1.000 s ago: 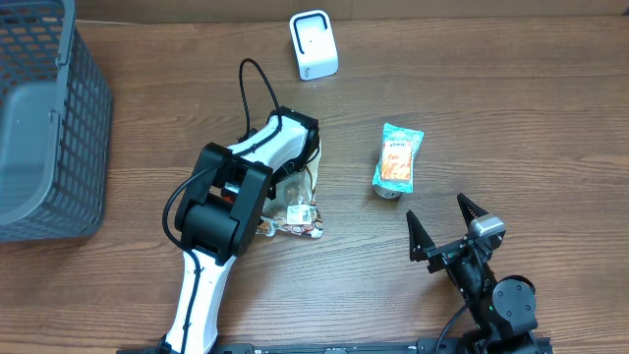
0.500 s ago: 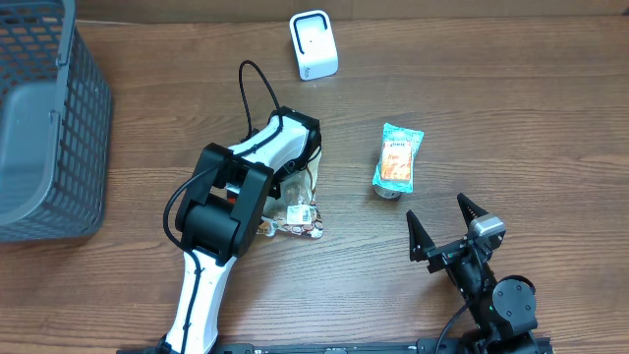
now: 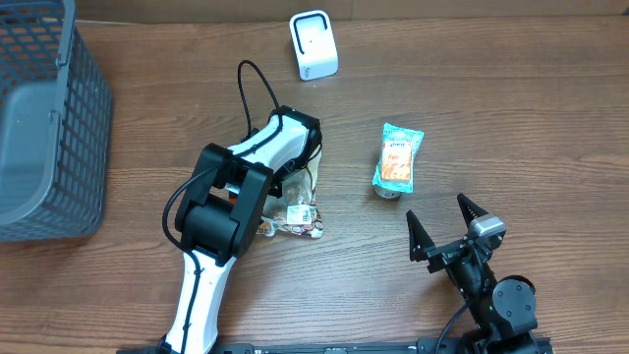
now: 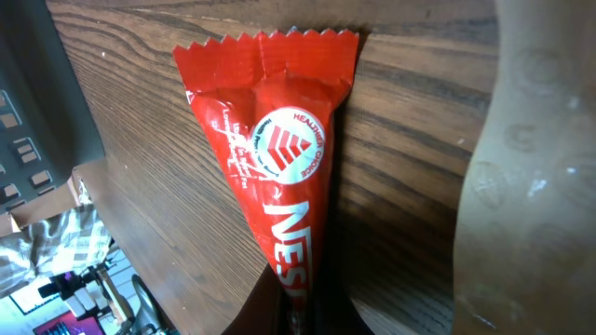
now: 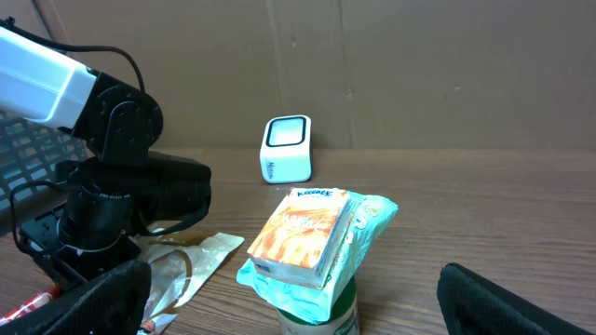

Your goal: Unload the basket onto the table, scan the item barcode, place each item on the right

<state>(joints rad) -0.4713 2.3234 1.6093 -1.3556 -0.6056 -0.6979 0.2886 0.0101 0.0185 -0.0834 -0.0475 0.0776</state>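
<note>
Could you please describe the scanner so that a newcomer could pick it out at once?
Start at the grey basket on the left of the table and look right along the far edge. There the scanner stands alone, beyond the teal snack pack. It is the only rigid, rounded white block; its neighbours are crinkly packets.

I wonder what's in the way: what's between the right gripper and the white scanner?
A teal snack packet lies between right gripper and scanner, seen in overhead and right wrist views.
</note>
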